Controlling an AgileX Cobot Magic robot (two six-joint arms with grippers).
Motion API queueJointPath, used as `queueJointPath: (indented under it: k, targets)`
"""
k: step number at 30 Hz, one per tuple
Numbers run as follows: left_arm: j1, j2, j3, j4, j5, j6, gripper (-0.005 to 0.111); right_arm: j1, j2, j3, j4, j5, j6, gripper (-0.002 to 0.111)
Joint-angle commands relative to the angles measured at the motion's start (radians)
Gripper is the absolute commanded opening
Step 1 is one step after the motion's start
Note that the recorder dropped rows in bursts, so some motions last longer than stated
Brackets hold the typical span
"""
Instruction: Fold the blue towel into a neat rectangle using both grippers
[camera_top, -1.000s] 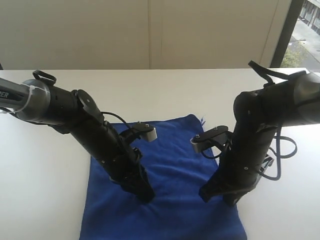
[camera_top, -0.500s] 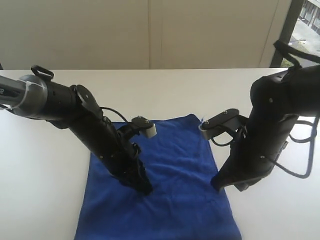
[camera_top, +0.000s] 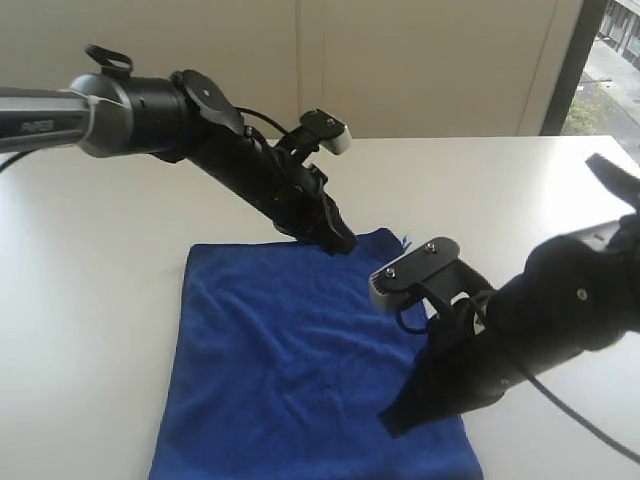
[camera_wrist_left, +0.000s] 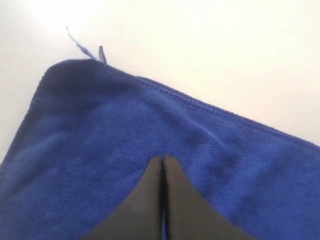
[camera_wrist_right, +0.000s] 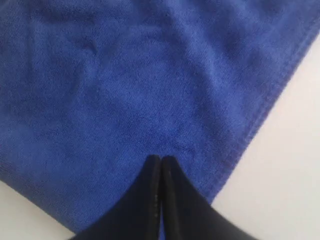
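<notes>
Exterior camera: high, wide, we look down across the table (camera_top: 90, 300). Wrist cameras: close over the blue towel (camera_top: 290, 360), we look past the left gripper (camera_wrist_left: 163, 159) at its far corner, past the right gripper (camera_wrist_right: 160, 159) at a side edge. All views share the towel.

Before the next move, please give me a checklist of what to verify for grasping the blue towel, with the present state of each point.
1. Blue towel flat on the table: ok, spread out, light wrinkles.
2. Left tool at the far right corner: ok, tip over the cloth there.
3. Right tool by the towel's right edge: ok.
4. Jaws open for a grasp: not ok, both shut and empty.
5. Tools touching the cloth: cannot tell.
</notes>
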Motion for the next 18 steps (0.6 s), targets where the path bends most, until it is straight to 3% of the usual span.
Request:
queueJointPath:
  k: [1, 7, 18]
  targets:
    - [0.010, 0.147, -0.166, -0.014, 0.131, -0.055, 0.000, 0.018, -0.007, 0.073, 0.012, -0.124, 0.015, 0.000]
    - [0.010, 0.231, -0.235, -0.012, 0.152, -0.073, 0.000, 0.018, -0.005, 0.126, 0.030, -0.164, 0.017, 0.000]
    - [0.010, 0.262, -0.235, -0.012, 0.113, -0.073, 0.000, 0.018, -0.003, 0.176, 0.068, -0.111, 0.010, 0.000]
